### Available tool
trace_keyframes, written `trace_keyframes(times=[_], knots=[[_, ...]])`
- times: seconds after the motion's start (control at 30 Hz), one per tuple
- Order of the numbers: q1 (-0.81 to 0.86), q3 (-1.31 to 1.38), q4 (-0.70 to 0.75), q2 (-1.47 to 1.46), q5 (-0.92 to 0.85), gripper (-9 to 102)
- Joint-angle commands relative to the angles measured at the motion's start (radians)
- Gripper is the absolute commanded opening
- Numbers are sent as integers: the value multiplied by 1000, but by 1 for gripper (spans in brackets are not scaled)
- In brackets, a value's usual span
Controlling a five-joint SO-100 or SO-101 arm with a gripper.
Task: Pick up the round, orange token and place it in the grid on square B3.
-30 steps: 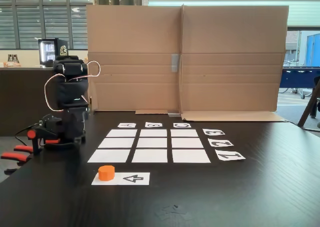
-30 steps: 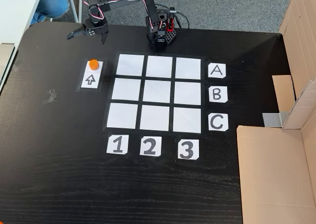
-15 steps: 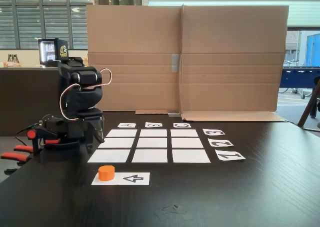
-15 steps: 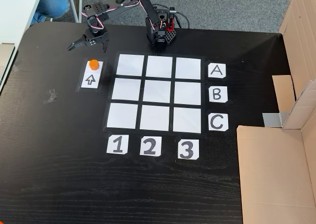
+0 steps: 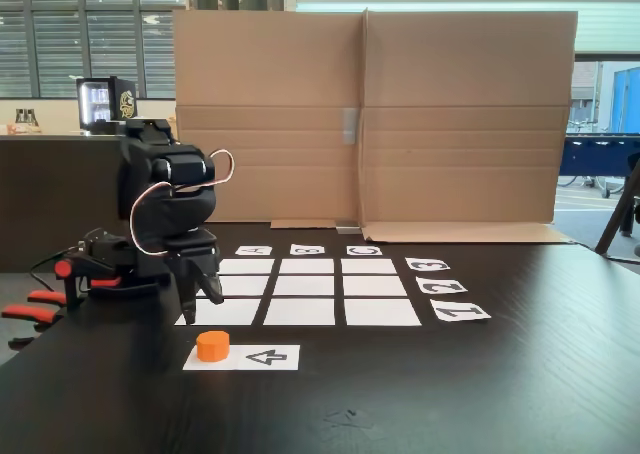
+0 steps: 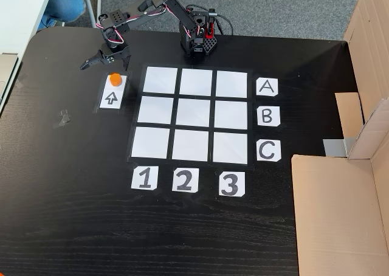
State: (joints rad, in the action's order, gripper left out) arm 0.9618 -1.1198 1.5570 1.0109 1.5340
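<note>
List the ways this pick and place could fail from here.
1. The token is small and sits at the end of the arrow strip; the open gripper, not yet over it, could knock it away while descending.
2. All nine squares of the grid look alike, so square B3 is easy to miss; the token may land on a neighbour.

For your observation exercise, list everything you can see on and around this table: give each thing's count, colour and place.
token: 1, orange, on the arrow strip's end nearest the arm
arrow strip: 1, white, left of the grid in the high fixed view
grid: 9 white rectangles, table centre
letter cards: 3, white, right of grid
number cards: 3, white, below grid
cardboard: brown, table's far edge
table: 1, black
gripper: 1, black, jaws open beside token
</note>
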Motion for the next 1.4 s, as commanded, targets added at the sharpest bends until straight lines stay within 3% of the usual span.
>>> trace_keyframes(times=[0.0,0.67,0.73,0.77,0.83,0.87,1.0,1.37], knots=[[-15,46,-5,-5,-15,80],[-49,104,-14,-81,-114,78],[-44,117,-26,-94,-110,65],[-43,120,-32,-100,-109,53],[-43,124,-57,-107,-110,18],[-43,124,-63,-114,-114,14],[-35,150,-72,-130,-114,-1],[-55,91,-84,0,-201,-1]])
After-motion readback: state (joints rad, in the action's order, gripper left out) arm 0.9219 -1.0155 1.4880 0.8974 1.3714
